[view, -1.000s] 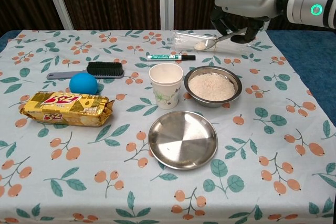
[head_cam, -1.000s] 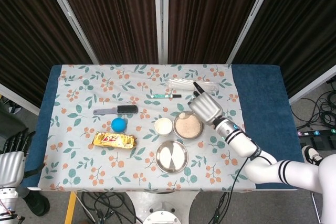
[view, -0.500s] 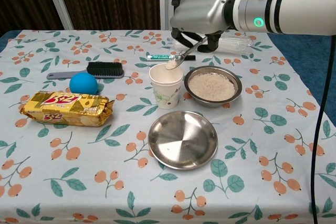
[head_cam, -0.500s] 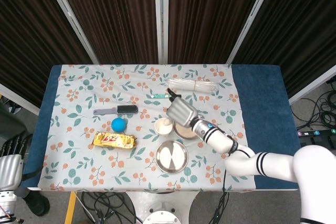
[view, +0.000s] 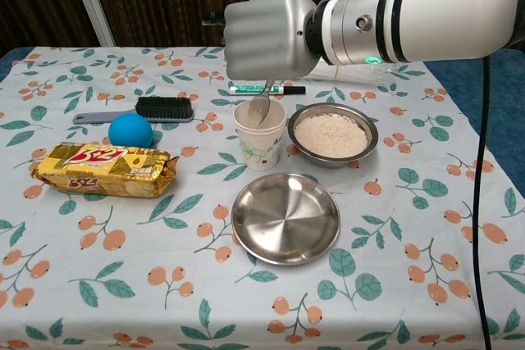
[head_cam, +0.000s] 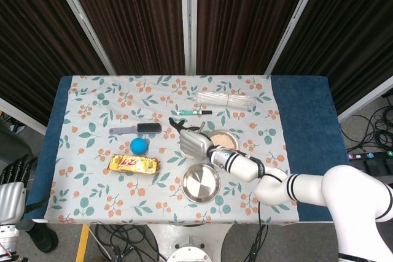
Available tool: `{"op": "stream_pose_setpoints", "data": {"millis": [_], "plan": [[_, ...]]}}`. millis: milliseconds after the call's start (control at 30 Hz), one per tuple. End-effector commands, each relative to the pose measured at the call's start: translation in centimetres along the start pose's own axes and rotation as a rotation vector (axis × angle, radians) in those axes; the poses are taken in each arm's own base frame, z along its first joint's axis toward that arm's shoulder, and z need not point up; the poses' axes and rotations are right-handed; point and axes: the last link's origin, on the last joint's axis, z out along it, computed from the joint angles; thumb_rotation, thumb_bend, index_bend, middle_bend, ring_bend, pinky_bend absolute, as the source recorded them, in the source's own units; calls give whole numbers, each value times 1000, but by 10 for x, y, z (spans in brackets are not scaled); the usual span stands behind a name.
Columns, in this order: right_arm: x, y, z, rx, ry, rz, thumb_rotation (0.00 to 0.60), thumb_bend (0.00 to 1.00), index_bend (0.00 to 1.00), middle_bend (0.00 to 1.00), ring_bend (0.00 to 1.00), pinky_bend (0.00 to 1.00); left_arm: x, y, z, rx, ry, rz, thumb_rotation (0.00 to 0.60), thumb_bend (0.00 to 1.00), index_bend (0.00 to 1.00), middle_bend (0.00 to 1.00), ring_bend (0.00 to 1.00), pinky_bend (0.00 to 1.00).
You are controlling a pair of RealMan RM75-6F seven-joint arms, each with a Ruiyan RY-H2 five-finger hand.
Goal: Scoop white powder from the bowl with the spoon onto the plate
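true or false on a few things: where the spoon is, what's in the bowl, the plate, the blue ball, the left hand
1. The right hand holds the spoon with its tip over the paper cup. True.
2. The metal plate has a heap of white powder on it. False: the plate shows only bare metal.
3. The bowl holds white powder. True.
4. The blue ball sits inside the bowl. False: it lies on the tablecloth, between the brush and the snack packet.
5. The left hand is gripping the plate. False: it is off the table's left edge, touching nothing.
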Motion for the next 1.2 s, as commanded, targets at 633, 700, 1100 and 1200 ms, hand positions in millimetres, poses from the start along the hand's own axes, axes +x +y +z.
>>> {"op": "stream_pose_setpoints", "data": {"millis": [633,700,1100,1200], "plan": [[3,17,-15,-75,-9,-8,600,327,609,577,252,0,2,1,1,-7,9,1,600,74,162,143,80,101],[0,20,-21,-99,-18,23,600,327,609,577,252,0,3,2,1,-11,10,5,600,75,162,143,80,101],[-16,8,-40,-131,-69,182,600,327,609,580,253,0,8,6,2,-21,19,19,600,75,162,143,79,101],[-19,8,-43,-151,-70,216,600,327,609,580,253,0,8,7,2,-23,17,24,600,75,162,143,80,101]]}}
